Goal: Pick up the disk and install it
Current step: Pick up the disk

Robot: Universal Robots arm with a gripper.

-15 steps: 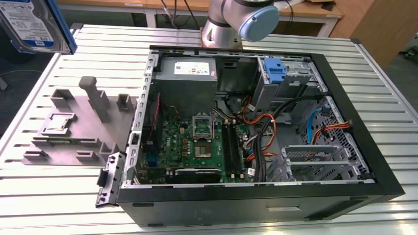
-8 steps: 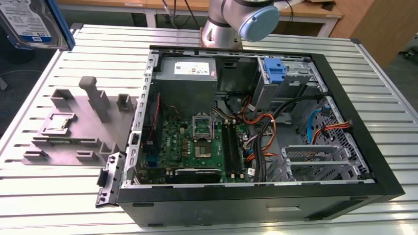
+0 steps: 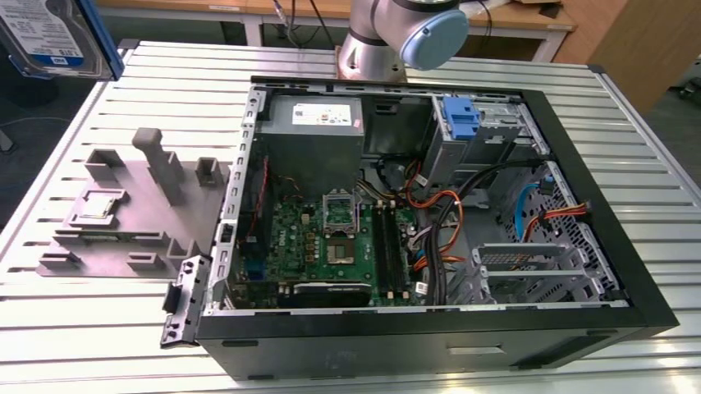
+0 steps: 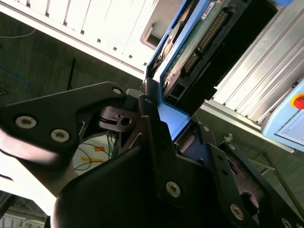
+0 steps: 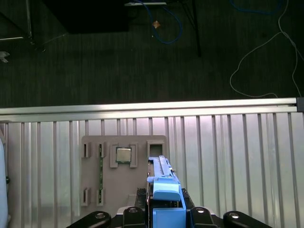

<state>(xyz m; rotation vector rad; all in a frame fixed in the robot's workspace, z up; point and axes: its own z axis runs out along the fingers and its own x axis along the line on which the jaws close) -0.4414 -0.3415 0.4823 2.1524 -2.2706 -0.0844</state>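
**Counts**
- Disk point(image 3: 44, 37): one, silver with a white-and-blue label and blue side rails.
- Open computer case point(image 3: 438, 205): one, lying on the slatted metal counter point(image 3: 613, 107).
- Grey fixture tray point(image 3: 110, 238): one, just beside the case on the exterior view's left. It carries one processor chip point(image 3: 97, 205).
- Bare blue bracket point(image 3: 460, 119): one, in the case's far drive bay.

**Per view**
- The exterior view shows the case interior and the disk's label face.
- The second wrist view shows the disk's green circuit-board underside point(image 4: 199, 42).
- The first wrist view shows a blue rail edge-on point(image 5: 164, 185), above the tray point(image 5: 123, 190) and chip point(image 5: 123, 155). Dark floor point(image 5: 142, 61) lies past the counter edge.

**Arm**
- One grey-and-blue joint point(image 3: 422, 37) stands behind the case's far wall.
- The tool point(image 4: 173, 126) is clamped on the disk's blue rails.
- The disk is held raised, off the case's far corner on the exterior view's left.
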